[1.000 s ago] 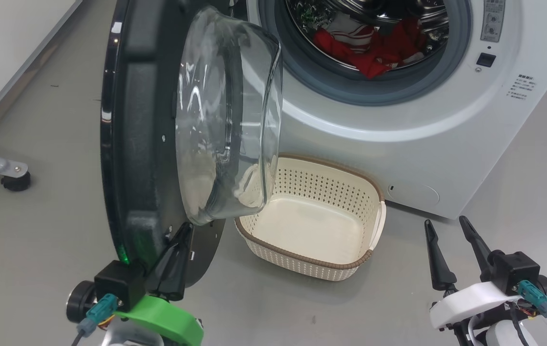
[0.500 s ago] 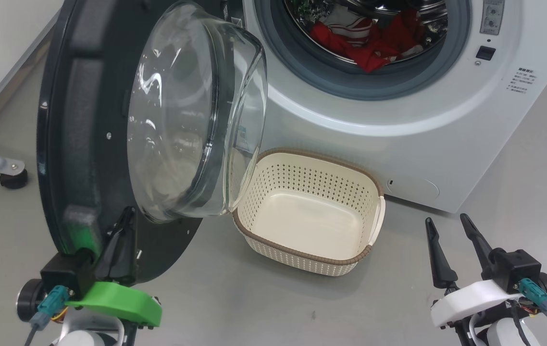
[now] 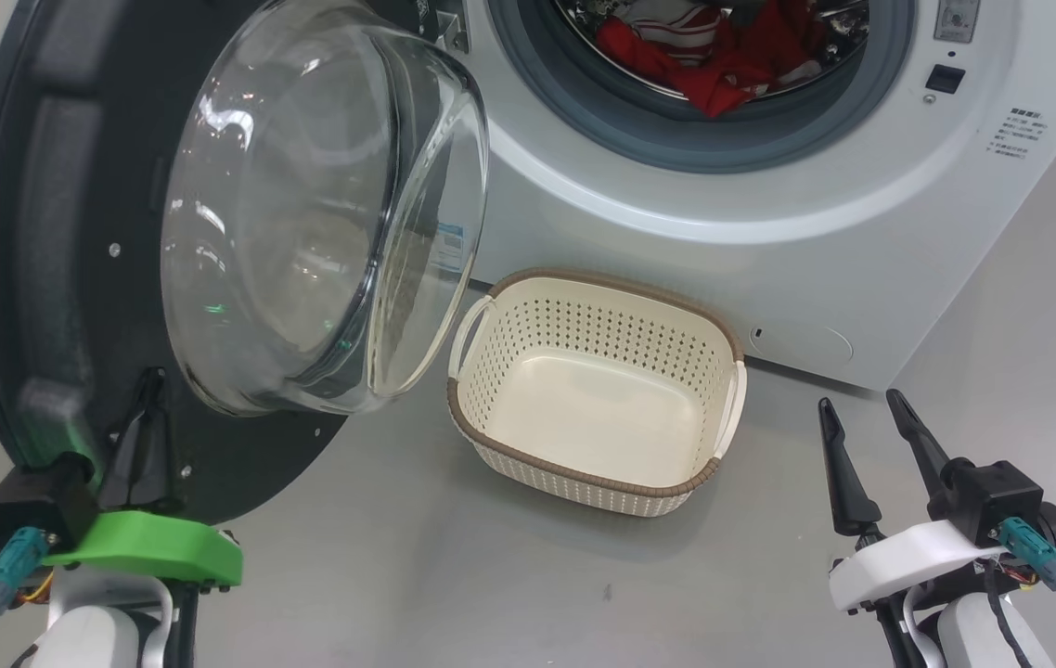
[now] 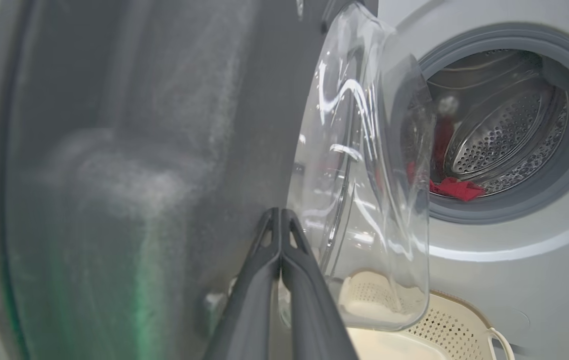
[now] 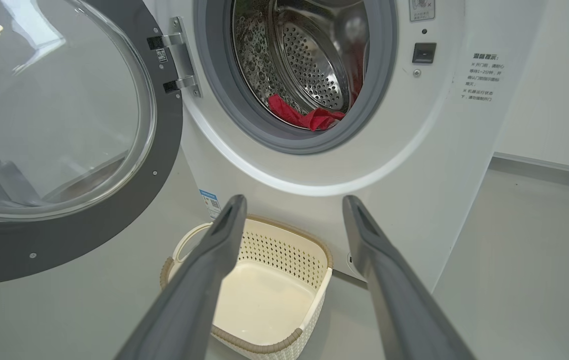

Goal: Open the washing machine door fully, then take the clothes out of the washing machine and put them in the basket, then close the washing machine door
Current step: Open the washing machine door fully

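Observation:
The washing machine door [image 3: 36, 278] stands swung out to the left, its clear glass bowl [image 3: 305, 204] bulging toward the basket. My left gripper [image 3: 146, 390] is shut, its tips against the door's black inner face [image 4: 139, 150] beside the glass. Red clothes [image 3: 704, 56] with white stripes lie in the steel drum of the washing machine [image 3: 769, 260]. They also show as a red heap [image 5: 309, 117] behind the grey seal. The cream basket [image 3: 584, 487] sits empty on the floor below the opening. My right gripper [image 3: 860, 401] is open, low and right of the basket.
The door's hinge [image 5: 174, 65] is at the opening's left. A round flap [image 3: 802, 343] and a blue label [image 5: 209, 200] sit low on the washer's front. Grey floor [image 3: 491, 575] stretches before the basket. A white wall with a skirting [image 5: 549, 165] runs along the right.
The door has swung further open to the left, and my shut left gripper has moved left with it. The right gripper has stayed put. The camera has shifted a little.

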`<state>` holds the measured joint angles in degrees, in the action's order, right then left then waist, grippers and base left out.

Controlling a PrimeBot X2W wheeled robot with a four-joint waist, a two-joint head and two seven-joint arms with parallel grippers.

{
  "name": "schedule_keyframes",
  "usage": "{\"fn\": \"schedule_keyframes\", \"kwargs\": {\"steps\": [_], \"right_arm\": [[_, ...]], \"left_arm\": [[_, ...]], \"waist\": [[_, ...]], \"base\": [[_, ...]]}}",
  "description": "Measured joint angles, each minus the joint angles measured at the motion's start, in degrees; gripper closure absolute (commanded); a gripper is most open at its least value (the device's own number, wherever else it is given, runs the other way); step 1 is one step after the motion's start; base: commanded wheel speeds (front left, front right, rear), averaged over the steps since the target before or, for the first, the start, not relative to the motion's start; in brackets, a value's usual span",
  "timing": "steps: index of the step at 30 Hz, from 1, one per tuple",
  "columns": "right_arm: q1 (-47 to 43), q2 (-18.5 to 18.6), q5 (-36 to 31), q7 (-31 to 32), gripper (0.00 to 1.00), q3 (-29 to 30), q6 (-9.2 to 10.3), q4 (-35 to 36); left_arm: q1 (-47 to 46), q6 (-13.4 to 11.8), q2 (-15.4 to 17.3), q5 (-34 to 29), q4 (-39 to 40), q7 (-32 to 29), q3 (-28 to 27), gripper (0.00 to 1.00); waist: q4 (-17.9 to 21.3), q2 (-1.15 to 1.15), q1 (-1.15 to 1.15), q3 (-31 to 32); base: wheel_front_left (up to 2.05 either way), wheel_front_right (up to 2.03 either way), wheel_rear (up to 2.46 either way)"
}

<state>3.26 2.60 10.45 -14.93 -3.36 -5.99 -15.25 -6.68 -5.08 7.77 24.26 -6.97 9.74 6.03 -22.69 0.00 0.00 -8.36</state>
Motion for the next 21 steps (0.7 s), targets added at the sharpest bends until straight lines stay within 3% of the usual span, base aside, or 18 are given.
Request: {"fn": "schedule_keyframes", "kwargs": {"steps": [21], "right_arm": [[2.03,0.94,-1.34,0.0,0.0,0.1,-0.44,0.12]], "left_arm": [[-8.42,-0.42,2.29,2.46,-7.5,2.52,-7.58,1.0]], "waist": [[0.57,0.0,0.0,-4.14]], "base": [[0.0,0.0,0.0]]}}
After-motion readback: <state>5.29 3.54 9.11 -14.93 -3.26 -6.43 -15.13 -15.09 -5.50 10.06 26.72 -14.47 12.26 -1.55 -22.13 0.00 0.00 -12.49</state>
